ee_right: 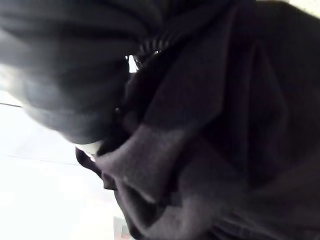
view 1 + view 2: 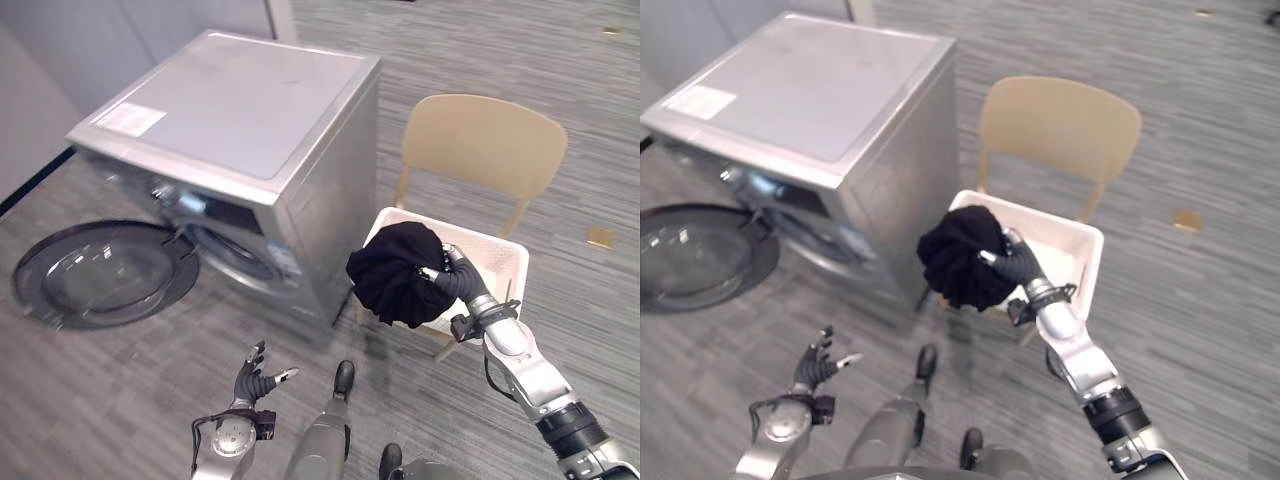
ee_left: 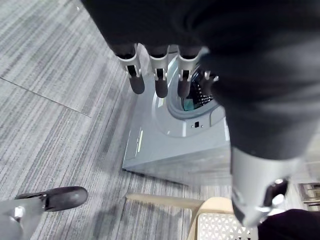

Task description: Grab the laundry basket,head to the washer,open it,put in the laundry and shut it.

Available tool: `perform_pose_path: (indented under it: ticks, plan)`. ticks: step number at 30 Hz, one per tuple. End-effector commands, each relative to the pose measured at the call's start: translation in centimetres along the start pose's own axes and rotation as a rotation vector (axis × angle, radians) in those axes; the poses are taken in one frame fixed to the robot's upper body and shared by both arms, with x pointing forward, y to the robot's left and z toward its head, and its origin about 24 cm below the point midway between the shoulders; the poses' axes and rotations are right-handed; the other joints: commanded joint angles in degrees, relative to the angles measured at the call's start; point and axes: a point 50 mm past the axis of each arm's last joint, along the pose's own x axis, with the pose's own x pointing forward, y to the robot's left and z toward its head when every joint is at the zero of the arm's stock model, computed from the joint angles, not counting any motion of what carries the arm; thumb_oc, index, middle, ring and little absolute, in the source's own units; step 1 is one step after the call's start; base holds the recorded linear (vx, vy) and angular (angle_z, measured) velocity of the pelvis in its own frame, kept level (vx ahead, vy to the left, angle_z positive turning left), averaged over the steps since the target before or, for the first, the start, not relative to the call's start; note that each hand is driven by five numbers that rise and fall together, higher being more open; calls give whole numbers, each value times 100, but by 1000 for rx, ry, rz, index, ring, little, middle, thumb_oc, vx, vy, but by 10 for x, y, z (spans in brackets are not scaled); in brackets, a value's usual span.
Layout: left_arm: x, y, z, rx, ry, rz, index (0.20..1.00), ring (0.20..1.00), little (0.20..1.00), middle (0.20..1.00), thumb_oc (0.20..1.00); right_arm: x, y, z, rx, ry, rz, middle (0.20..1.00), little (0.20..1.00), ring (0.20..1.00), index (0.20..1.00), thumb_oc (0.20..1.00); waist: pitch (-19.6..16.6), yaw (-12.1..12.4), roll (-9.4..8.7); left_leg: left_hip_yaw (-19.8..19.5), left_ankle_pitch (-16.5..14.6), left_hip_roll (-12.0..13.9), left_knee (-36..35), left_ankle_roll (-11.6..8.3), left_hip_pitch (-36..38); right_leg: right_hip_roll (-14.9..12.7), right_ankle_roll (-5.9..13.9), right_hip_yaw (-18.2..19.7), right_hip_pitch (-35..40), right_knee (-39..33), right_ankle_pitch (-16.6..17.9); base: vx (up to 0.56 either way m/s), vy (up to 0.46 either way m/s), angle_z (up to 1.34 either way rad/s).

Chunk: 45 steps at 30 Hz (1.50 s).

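Observation:
My right hand [image 2: 455, 276] is shut on a bundle of black laundry [image 2: 398, 272], lifted just above the left rim of the white laundry basket [image 2: 503, 256]. The basket rests on the seat of a beige chair [image 2: 485, 135]. In the right wrist view the dark cloth [image 1: 225, 125] lies pressed against the hand. The silver washer [image 2: 240, 110] stands left of the chair, with its round door [image 2: 100, 275] swung wide open and the drum opening [image 2: 235, 255] exposed. My left hand [image 2: 256, 374] hangs low in front of the washer, fingers [image 3: 157, 75] straight and spread, holding nothing.
Grey striped carpet runs all around. The washer's corner is close to the chair and basket, with a narrow gap between them. A wall lies behind the washer at the upper left. A small brass floor plate [image 2: 600, 237] sits right of the chair.

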Motion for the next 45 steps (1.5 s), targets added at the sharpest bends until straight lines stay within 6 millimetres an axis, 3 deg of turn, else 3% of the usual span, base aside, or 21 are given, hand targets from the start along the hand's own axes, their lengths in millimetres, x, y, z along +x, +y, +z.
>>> perform_pose_path:
  ticks: [1, 4, 5, 9, 10, 11, 15, 16, 17, 18, 19, 20, 21, 26, 29, 32, 34, 35, 38, 39, 45]
  plan:
    - [16, -6, 69, 125, -308, -77, 1000, 1000, 1000, 1000, 1000, 13, -5, 53, 70, -268, -17, 200, 200, 200, 200, 200, -18, -296, -390, 240, -214, -91, 524, 48, 463, -423, 1066, -14, 383, -881, 27, -172, 45, 84]
    - [17, -11, 76, 148, -338, -98, 1000, 1000, 1000, 1000, 1000, 12, -3, 53, 79, -267, -7, 200, 200, 200, 200, 200, -88, -388, -409, 351, -375, -12, 560, 53, 669, -480, 1065, -154, 347, -915, 66, -48, 68, 108]
    - [21, -31, 99, 240, -438, -153, 1000, 1000, 1000, 1000, 1000, 15, 11, 53, 119, -264, 30, 200, 200, 200, 200, 200, -282, -641, -400, 554, -618, 135, 362, 15, 1316, -609, 1148, -467, 310, -1066, 227, -24, 147, 89]
    - [24, -51, 120, 284, -525, -191, 1000, 1000, 1000, 1000, 1000, 21, 19, 59, 160, -289, 46, 200, 200, 200, 200, 200, -483, -756, -366, 464, -463, 20, -410, 6, 1558, -662, 1235, -619, 359, -1228, 412, 41, 178, 66]
    - [23, -62, 140, 277, -605, -208, 1000, 1000, 1000, 1000, 1000, 28, 33, 61, 216, -284, 70, 200, 200, 200, 200, 200, -565, -753, -379, 420, -435, -44, -663, 40, 1700, -701, 1276, -651, 409, -1253, 451, 45, 162, 22]
    - [23, -62, 140, 278, -605, -208, 1000, 1000, 1000, 1000, 1000, 28, 33, 61, 216, -284, 71, 200, 200, 200, 200, 200, -565, -756, -381, 418, -435, -45, -663, 41, 1696, -701, 1277, -653, 407, -1256, 454, 17, 207, -19]
    - [17, -88, 189, 210, -780, -226, 1000, 1000, 1000, 1000, 1000, 38, 79, 70, 500, -255, 176, 200, 200, 200, 200, 200, -630, -707, -542, 551, -484, -89, -706, 130, 1780, -808, 1402, -522, 357, -1092, 533, -29, 123, -8]
    - [17, -92, 192, 212, -789, -235, 940, 940, 940, 940, 940, 38, 85, 72, 533, -249, 192, 200, 200, 200, 200, 200, -648, -711, -553, 570, -495, -90, -706, 139, 1803, -821, 1420, -503, 352, -1076, 545, -14, 71, -5]
    - [17, -92, 192, 212, -790, -234, 752, 752, 752, 752, 752, 38, 85, 72, 533, -249, 192, 200, 200, 200, 200, 200, -646, -707, -554, 574, -496, -91, -706, 140, 1805, -822, 1421, -499, 351, -1074, 544, -2, 19, -3]
    - [17, -94, 193, 212, -793, -238, 200, 200, 200, 200, 200, 37, 91, 74, 564, -250, 216, 200, 200, 200, 200, 200, -654, -703, -567, 592, -499, -95, -706, 147, 1818, -827, 1429, -474, 356, -1069, 550, -23, 12, -11]
    - [18, -97, 194, 201, -791, -239, 200, 200, 200, 200, 200, 38, 98, 76, 606, -245, 249, 492, 492, 492, 492, 492, -664, -696, -574, 618, -493, -92, -706, 155, 1837, -837, 1440, -445, 354, -1052, 569, -27, 14, -12]
    - [19, -97, 192, 195, -782, -236, 200, 200, 200, 200, 200, 37, 101, 75, 617, -238, 262, 1000, 1000, 1000, 1000, 1000, -676, -699, -573, 637, -498, -89, -706, 155, 1852, -842, 1448, -424, 361, -1054, 572, -25, 11, -14]
    - [19, -97, 192, 194, -782, -236, 200, 200, 200, 200, 200, 37, 101, 75, 617, -237, 262, 1000, 1000, 1000, 1000, 1000, -676, -697, -573, 640, -499, -89, -706, 155, 1854, -842, 1448, -421, 361, -1055, 573, -15, 0, -12]
    - [22, -76, 177, 180, -724, -174, 200, 200, 200, 200, 200, 29, 92, 68, 504, -228, 279, 1000, 1000, 1000, 1000, 1000, -747, -713, -530, 714, -470, -62, -706, 141, 1913, -828, 1442, -365, 442, -1084, 567, -10, -21, -13]
    - [22, -54, 162, 179, -672, -111, 200, 200, 200, 200, 200, 22, 71, 53, 336, -204, 219, 1000, 1000, 1000, 1000, 1000, -775, -728, -510, 715, -448, -50, -706, 127, 1938, -816, 1436, -371, 501, -1111, 555, -1, -32, -3]
    - [21, -25, 138, 180, -586, -31, 200, 200, 200, 200, 200, 4, 34, 31, 69, -144, 115, 1000, 1000, 1000, 1000, 1000, -793, -771, -478, 704, -426, -47, -706, 119, 1950, -805, 1432, -384, 544, -1130, 541, 8, -43, 0]
    - [20, -19, 132, 181, -562, -15, 200, 200, 200, 200, 200, -2, 26, 26, 17, -123, 92, 1000, 1000, 1000, 1000, 1000, -803, -782, -465, 701, -423, -44, -706, 116, 1957, -803, 1432, -398, 557, -1133, 538, 4, -16, 0]
    - [19, -4, 113, 183, -490, 26, 200, 200, 200, 200, 200, -17, 10, 7, -73, -40, 47, 1000, 1000, 1000, 1000, 1000, -794, -801, -446, 699, -406, -37, -706, 110, 1967, -794, 1426, -401, 575, -1141, 534, 2, -34, -2]
    - [16, 8, 84, 136, -374, 61, 200, 200, 200, 200, 200, -35, -2, -18, -132, 82, 9, 1000, 1000, 1000, 1000, 1000, -780, -821, -419, 697, -389, -30, -706, 110, 1991, -775, 1414, -388, 595, -1147, 528, 0, -23, -1]
    - [12, 20, 61, 104, -275, 95, 200, 200, 200, 200, 200, -55, -9, -44, -144, 215, -21, 1000, 1000, 1000, 1000, 1000, -745, -833, -393, 693, -388, -20, -706, 107, 2018, -766, 1409, -377, 620, -1148, 510, -10, -49, -2]
    - [-8, 45, -6, -24, -5, 177, 200, 200, 200, 200, 200, -112, -17, -114, -100, 591, -109, 1000, 1000, 1000, 1000, 1000, -680, -803, -342, 660, -321, 7, -706, 101, 2032, -713, 1357, -402, 673, -1204, 470, 1, -46, -1]
